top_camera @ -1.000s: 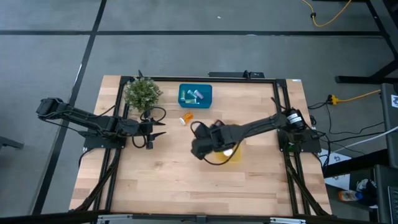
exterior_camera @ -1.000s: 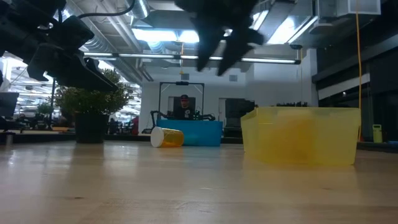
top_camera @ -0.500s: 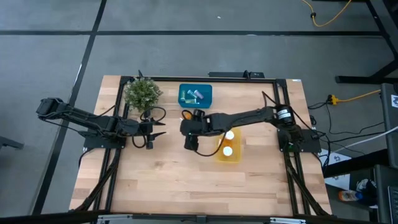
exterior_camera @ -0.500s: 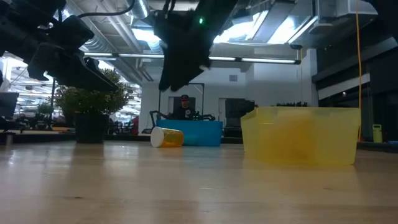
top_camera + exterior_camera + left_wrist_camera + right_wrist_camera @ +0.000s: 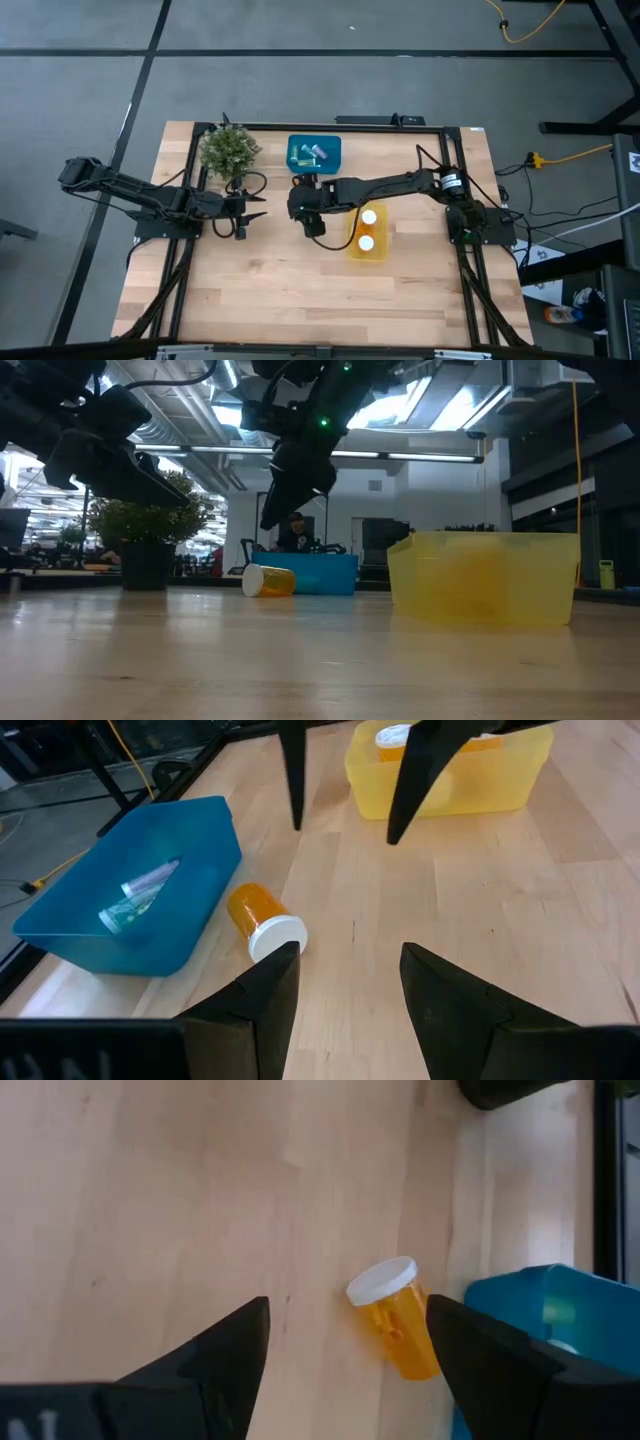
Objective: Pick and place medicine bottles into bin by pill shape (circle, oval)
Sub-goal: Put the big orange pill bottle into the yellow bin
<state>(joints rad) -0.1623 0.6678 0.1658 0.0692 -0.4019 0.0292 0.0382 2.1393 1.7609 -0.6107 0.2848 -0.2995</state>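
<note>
Wooden table [image 5: 270, 280] holds a toppled white-capped orange bottle [image 5: 394, 1317] beneath the spread-open right pincer [image 5: 345, 1342].

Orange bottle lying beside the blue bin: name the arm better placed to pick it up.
Right. Its tool hangs open just above the orange bottle, which shows between its fingers. The left tool, also open, waits farther off near the plant.

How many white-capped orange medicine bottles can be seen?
3: one on its side on the table beside the blue bin, two upright in the yellow bin, at and. Others may be hidden.
</note>
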